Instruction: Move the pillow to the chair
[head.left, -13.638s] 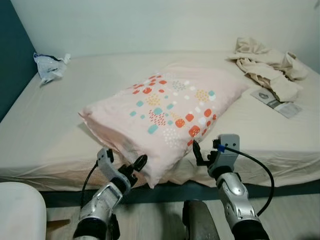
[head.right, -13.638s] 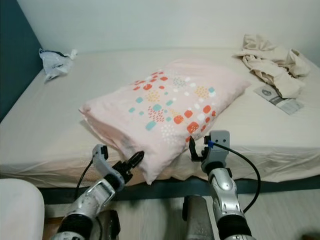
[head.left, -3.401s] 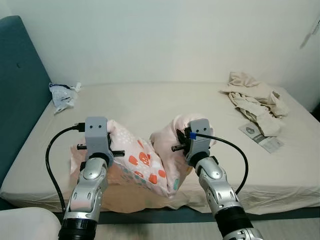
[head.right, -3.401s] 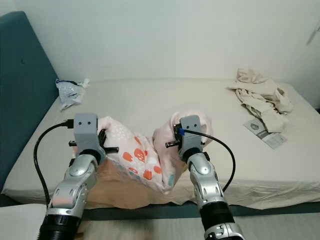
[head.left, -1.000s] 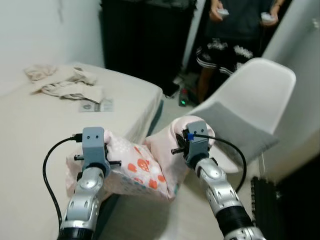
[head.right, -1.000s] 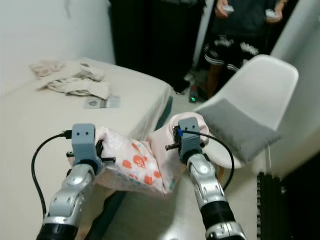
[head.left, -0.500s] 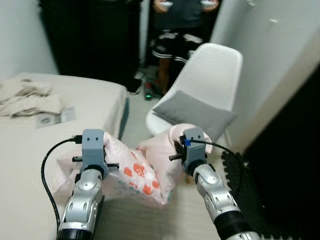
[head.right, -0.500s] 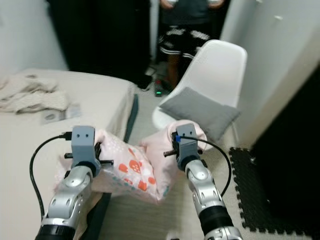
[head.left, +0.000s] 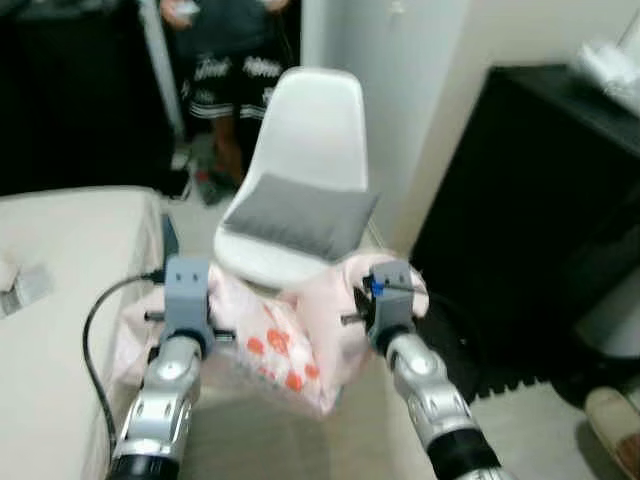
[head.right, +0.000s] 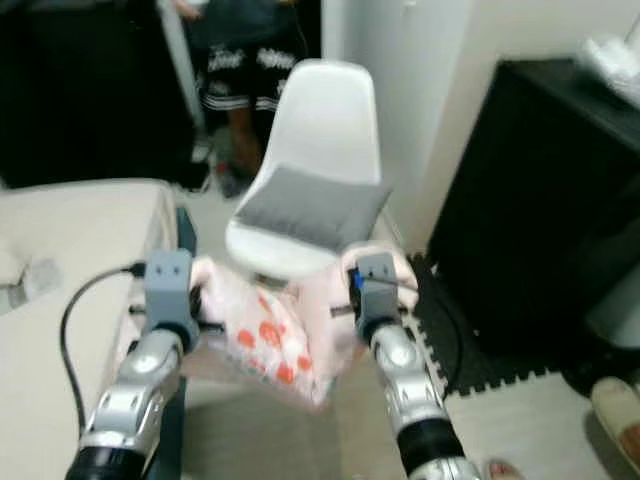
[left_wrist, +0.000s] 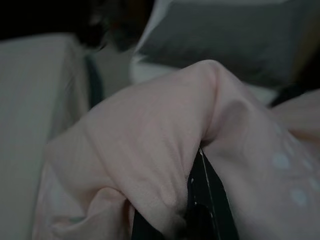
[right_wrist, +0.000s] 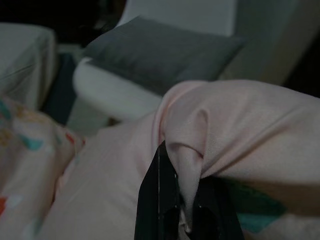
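Pink cotton bunches in both my claws: the left gripper (head.left: 212, 322) and the right gripper (head.left: 352, 312) each pinch a fold of the pillow (head.left: 285, 340), and the wrist views show cloth wrapped over one black finger (left_wrist: 202, 200) on my left and another (right_wrist: 160, 200) on my right, clamped down tight on it. I hold the pillow in the air between my arms, sagging in the middle, low in front of the white chair (head.left: 310, 120) and just short of its seat edge. A grey cushion (head.left: 300, 215) already lies on that seat, so my load would have to land on top of it or against the back. I judge the pillow light and very soft; it droops and will not keep any shape, and the cover could slide over the filling if I hold only skin. Taking hold near the two ends, with filling caught inside the pinch, seems the safe way. The bed (head.left: 60, 260) is off to my left, a dark cabinet (head.left: 540, 200) to my right, and a person (head.left: 225, 50) stands behind the chair.
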